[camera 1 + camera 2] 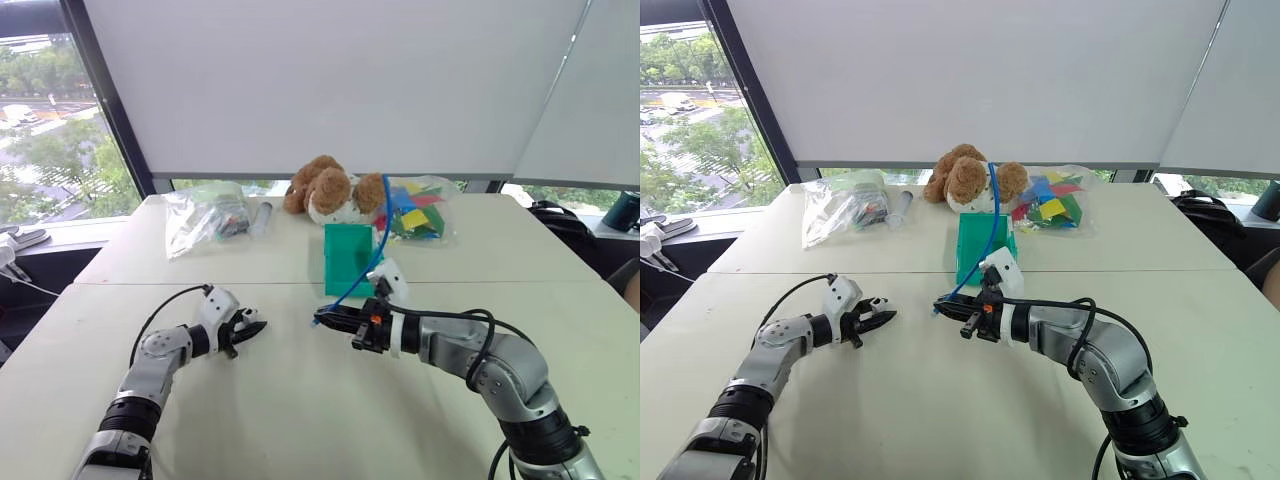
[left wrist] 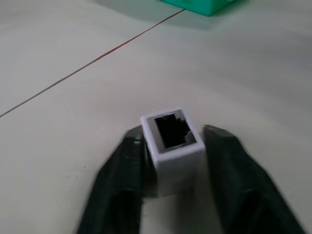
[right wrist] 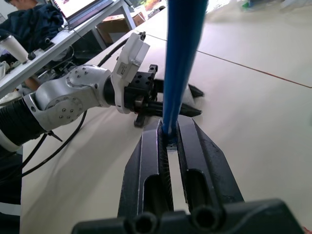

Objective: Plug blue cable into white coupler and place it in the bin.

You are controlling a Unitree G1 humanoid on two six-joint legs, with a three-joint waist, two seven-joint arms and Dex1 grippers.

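Spanning the whole scene is a pale table (image 1: 300, 420) made of two tops joined at a seam. Against its far edge lie a brown-and-white plush dog (image 1: 328, 190), a clear bag of colourful pieces (image 1: 420, 210) and a second clear bag (image 1: 205, 215). In front of the plush dog stands the teal-green bin (image 1: 347, 258), upright on the table. Nearer the camera, the right gripper (image 1: 322, 320) points toward the left one and is clenched on the blue cable (image 1: 365, 265), pinching it close to its end; from there the cable rises up and back past the bin's side toward the plush dog. The left gripper (image 1: 258, 326) sits low over the table, facing the right gripper with a small gap between their tips. The white coupler (image 2: 171, 146) stands between its black fingers (image 2: 122, 185), socket opening facing outward, and the fingers are closed against its sides, grasping it. Coupler and cable end are near each other but apart, both well short of the bin.
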